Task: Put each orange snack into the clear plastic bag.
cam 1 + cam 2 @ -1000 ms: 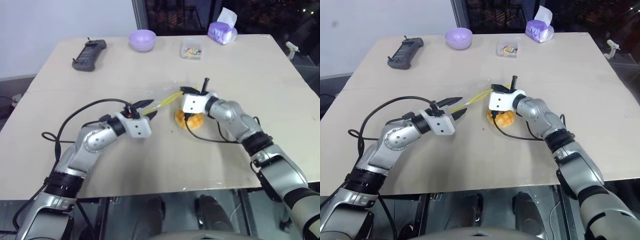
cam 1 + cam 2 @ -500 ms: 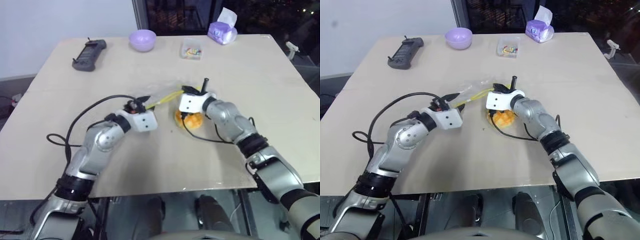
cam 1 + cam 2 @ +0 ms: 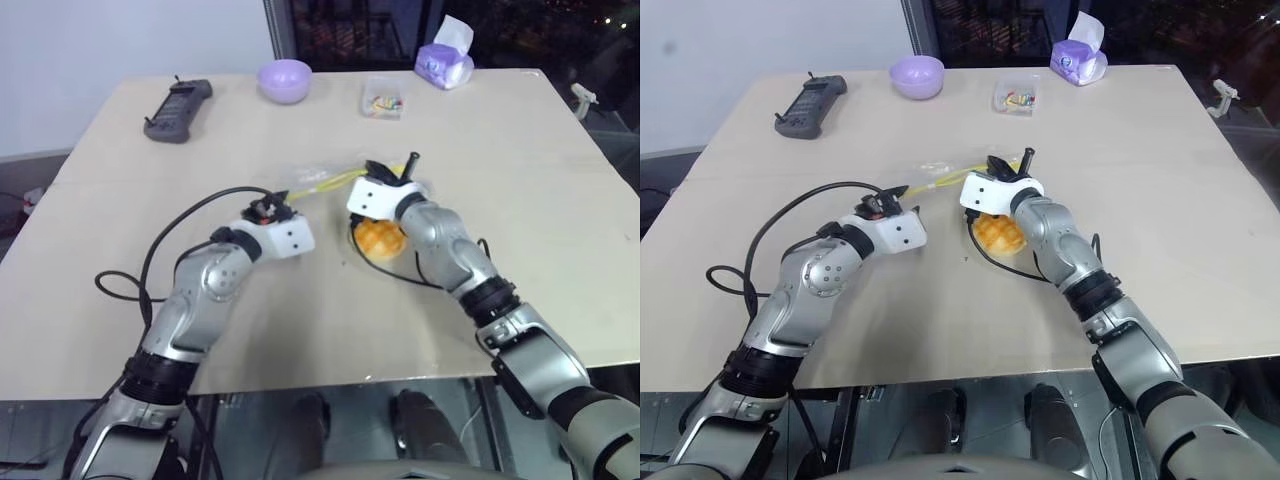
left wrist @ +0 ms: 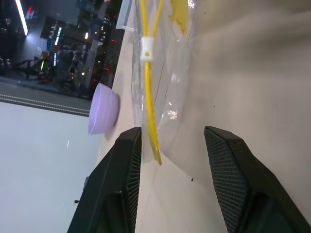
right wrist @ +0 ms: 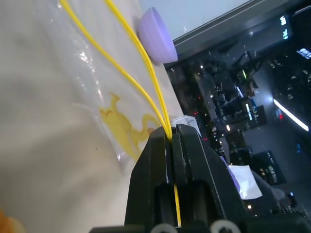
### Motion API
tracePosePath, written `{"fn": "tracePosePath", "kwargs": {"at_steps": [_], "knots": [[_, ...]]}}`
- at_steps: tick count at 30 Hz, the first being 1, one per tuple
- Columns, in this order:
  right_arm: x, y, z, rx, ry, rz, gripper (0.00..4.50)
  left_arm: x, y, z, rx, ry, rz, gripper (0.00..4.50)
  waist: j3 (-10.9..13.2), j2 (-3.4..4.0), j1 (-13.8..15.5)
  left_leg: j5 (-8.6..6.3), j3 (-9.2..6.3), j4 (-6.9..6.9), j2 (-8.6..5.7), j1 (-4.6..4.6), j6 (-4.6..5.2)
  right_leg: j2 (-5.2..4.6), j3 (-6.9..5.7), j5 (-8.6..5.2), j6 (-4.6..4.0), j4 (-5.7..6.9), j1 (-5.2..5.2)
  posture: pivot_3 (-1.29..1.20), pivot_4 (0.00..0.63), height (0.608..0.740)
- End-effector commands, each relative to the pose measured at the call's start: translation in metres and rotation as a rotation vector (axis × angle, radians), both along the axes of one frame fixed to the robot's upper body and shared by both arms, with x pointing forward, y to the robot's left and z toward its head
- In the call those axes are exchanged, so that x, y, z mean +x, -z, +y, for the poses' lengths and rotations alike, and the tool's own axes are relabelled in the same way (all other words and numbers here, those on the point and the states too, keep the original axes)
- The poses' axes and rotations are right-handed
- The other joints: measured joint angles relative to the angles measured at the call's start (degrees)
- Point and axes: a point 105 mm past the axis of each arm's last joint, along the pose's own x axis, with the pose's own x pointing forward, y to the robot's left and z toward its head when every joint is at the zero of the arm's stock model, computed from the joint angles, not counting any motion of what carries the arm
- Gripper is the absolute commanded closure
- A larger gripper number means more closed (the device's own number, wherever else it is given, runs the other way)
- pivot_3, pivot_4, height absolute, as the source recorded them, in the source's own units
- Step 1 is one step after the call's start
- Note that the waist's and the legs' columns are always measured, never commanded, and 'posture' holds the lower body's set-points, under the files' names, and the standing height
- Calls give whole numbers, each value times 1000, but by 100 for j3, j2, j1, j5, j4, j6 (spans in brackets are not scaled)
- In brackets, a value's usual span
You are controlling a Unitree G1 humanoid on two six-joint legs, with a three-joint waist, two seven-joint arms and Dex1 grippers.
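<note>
Frame centre, tabletop (image 3: 200, 150): right gripper (image 5: 171, 133) fingers pinched together on clear plastic bag (image 4: 170, 92) yellow strip. Left gripper (image 4: 172, 145) fingers apart, straddling bag end. Orange snack (image 3: 380, 238) below right gripper.

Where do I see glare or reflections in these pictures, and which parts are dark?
Left wrist view: bright glints on the clear plastic bag; behind the lilac bowl a dark window with small coloured lights. Right wrist view: shiny patches on the bag near the right gripper, same dark, light-speckled background. Left eye view: the table is evenly lit, with dark glass beyond.
</note>
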Motion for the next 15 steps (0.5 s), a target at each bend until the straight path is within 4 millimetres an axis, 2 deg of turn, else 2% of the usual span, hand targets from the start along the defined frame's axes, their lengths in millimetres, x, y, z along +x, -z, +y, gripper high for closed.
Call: {"fn": "tracePosePath", "kwargs": {"at_steps": [1, 11, 14, 15], "knots": [[-7, -9, 8, 9, -37, -31, 4500, 0, -14, -8, -3, 24, -53, 2347, 0, 0, 1, 0, 0, 0, 0, 0, 0, 0, 0, 0, 0, 0, 0, 0, 150, 740], [-10, -7, 12, 8, -61, -17, 4500, 3, -11, -12, -13, 36, -40, 2347, 0, 0, 2, 0, 0, 0, 0, 0, 0, 0, 0, 0, 0, 0, 0, 0, 150, 740], [-11, -6, 12, 13, -65, -6, 4500, 4, -10, -12, -22, 36, -33, 3157, 0, 0, 2, 0, 0, 0, 0, -1, 0, 0, 0, 0, 0, 0, 0, 0, 150, 740], [-11, -5, 12, 13, -66, -1, 4500, 4, -9, -12, -23, 35, -32, 3577, 0, 0, 2, 0, 0, 0, 0, 0, 0, 0, 0, 0, 0, -1, 0, 0, 150, 740]]}}
